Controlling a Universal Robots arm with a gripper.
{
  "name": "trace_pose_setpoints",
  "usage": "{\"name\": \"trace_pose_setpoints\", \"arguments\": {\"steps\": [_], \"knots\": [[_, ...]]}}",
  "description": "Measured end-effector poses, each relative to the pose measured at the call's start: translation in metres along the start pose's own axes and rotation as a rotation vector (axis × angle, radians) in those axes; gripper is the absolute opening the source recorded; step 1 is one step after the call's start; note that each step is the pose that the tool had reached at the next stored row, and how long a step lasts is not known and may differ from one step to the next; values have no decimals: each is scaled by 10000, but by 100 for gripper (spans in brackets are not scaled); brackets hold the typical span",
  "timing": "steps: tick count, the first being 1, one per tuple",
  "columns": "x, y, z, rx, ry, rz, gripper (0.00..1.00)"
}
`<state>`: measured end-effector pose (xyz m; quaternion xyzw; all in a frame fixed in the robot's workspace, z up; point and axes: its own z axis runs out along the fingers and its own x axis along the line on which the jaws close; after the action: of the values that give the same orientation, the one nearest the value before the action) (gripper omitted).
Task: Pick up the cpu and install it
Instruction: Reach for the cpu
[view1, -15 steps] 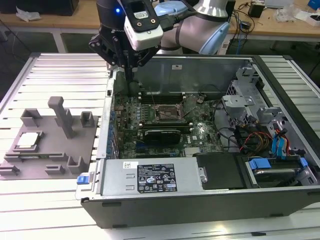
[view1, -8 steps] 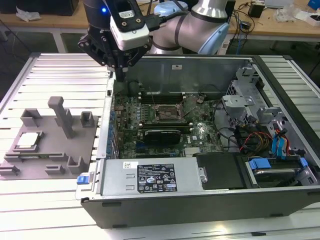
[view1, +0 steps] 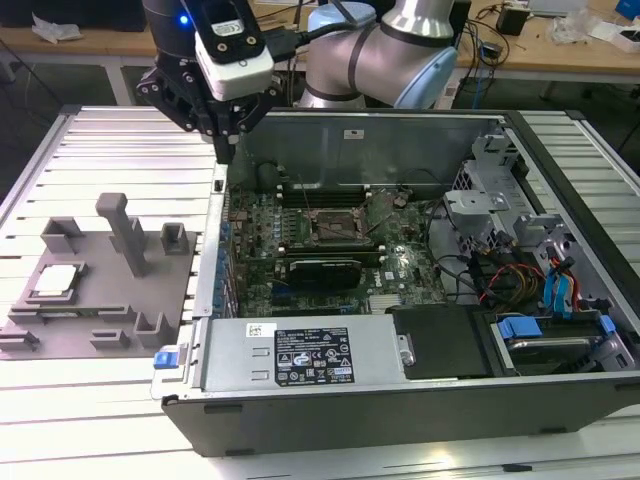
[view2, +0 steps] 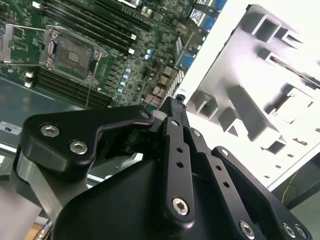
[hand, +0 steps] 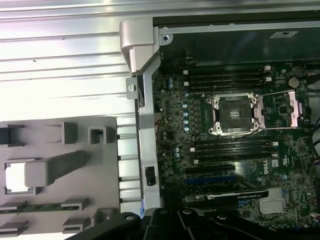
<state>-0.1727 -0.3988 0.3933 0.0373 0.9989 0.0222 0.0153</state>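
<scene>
So, near the exterior view's left edge of the gray fixture plate (view1: 105, 292), the cpu (view1: 55, 281) lies flat in its square pocket. Well apart from it, the gripper (view1: 228, 152) hangs over the PC case's (view1: 400, 420) left wall by the back corner, jaws pinched together on nothing. Further right, 1 bare socket (view1: 335, 228) sits on the motherboard (view1: 405, 272).

Bright overhead light, wrist cams pretty blown out

The ribbed silver metal tabletop (hand: 60, 65) glares almost white in both wrist views, the small square silver-topped cpu (hand: 16, 177) is washed to a plain white patch, and in the exterior view the open black computer case (view1: 400, 125) sits dimmer inside.
</scene>
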Motion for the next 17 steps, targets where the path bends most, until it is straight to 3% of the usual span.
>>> {"name": "trace_pose_setpoints", "arguments": {"steps": [14,17], "knots": [[368,-27,-12,-9,-113,-5,11],[496,-37,-16,-12,-156,-7,11]]}}
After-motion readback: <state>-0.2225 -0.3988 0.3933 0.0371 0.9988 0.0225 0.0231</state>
